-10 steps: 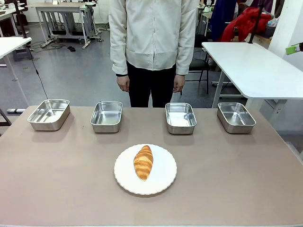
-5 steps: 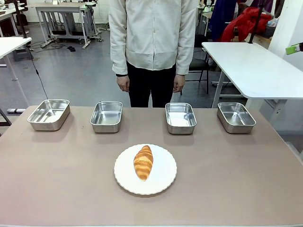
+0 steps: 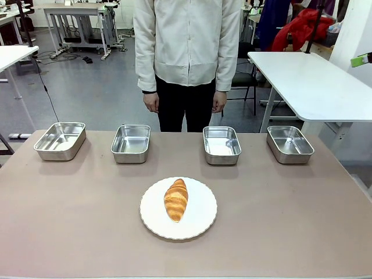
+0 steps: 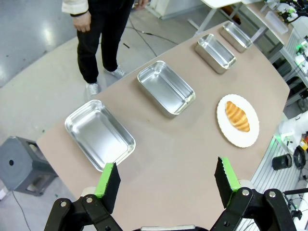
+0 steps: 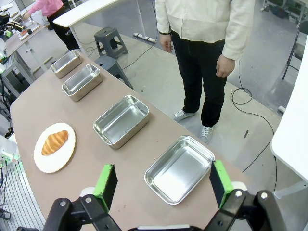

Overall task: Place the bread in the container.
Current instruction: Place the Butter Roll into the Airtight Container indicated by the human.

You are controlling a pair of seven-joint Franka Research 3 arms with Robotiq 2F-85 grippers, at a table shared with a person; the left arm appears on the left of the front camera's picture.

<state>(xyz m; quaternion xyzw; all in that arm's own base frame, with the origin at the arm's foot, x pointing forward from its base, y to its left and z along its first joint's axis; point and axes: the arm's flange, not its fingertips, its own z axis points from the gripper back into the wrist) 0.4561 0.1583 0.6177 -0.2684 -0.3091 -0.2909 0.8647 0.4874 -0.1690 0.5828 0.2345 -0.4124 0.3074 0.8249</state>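
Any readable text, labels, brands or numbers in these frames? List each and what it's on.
None readable.
No print shows on the croissant, the white plate, the steel trays, the table, the left gripper or the right gripper.
Background equipment: too small to tell.

No text, label, brand, number or sign can be read in any of the views
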